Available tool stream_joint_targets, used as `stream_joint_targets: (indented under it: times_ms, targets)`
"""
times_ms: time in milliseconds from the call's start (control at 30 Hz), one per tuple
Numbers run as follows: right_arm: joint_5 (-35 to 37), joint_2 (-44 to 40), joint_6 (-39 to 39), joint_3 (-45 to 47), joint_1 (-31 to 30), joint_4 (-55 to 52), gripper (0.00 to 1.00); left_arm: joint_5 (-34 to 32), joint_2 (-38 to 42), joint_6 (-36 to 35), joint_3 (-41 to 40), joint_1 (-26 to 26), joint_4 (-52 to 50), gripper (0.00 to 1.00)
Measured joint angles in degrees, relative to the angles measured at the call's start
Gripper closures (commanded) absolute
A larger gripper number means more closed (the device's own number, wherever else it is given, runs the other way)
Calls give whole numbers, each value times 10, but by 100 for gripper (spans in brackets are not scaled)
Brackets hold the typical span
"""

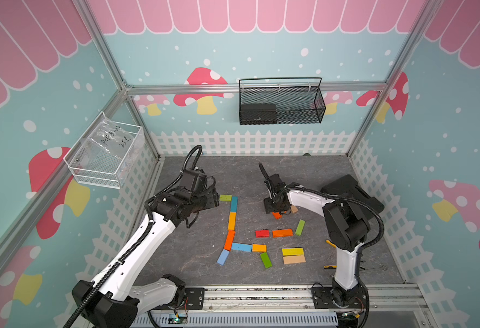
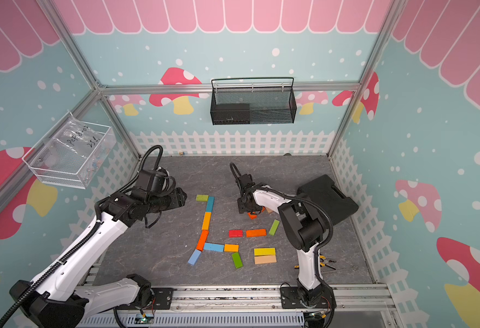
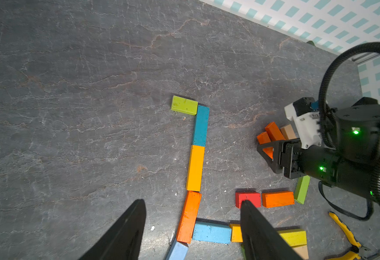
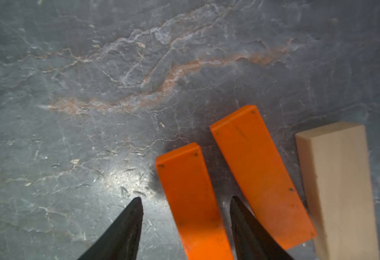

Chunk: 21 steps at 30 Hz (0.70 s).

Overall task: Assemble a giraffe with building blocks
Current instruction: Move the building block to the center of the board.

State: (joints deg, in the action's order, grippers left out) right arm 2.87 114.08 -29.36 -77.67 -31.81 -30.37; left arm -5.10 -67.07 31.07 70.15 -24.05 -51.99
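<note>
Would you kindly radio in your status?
Left gripper open, empty. Right gripper open, straddling flat orange wooden block, not yet clamped. Second orange block close beside one finger.

The left arm (image 1: pixel 145 247) and right arm (image 1: pixel 344 264) wear glossy white shells between matte black joint housings. A ribbed black cable conduit (image 1: pixel 376 215) runs along each. Flat black base plates (image 1: pixel 321 298); small green lights (image 3: pixel 356 132) dot the right wrist.

16 building blocks (image 1: pixel 232 221), 2 baskets (image 1: pixel 298 105) (image 1: pixel 97 170), 1 black case (image 1: pixel 346 190)
</note>
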Motion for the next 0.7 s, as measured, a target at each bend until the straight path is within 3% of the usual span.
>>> stream_joint_targets:
  times_ms: [100,333,700]
  targets:
    - [3,9,5,-6,3,3,40,0,0,0,0,0,0,31]
    - [24,14,12,-9,12,6,55,2,-3,0,0,0,0,31]
    - [74,-38,13,68,68,30,56,2,-6,0,0,0,0,31]
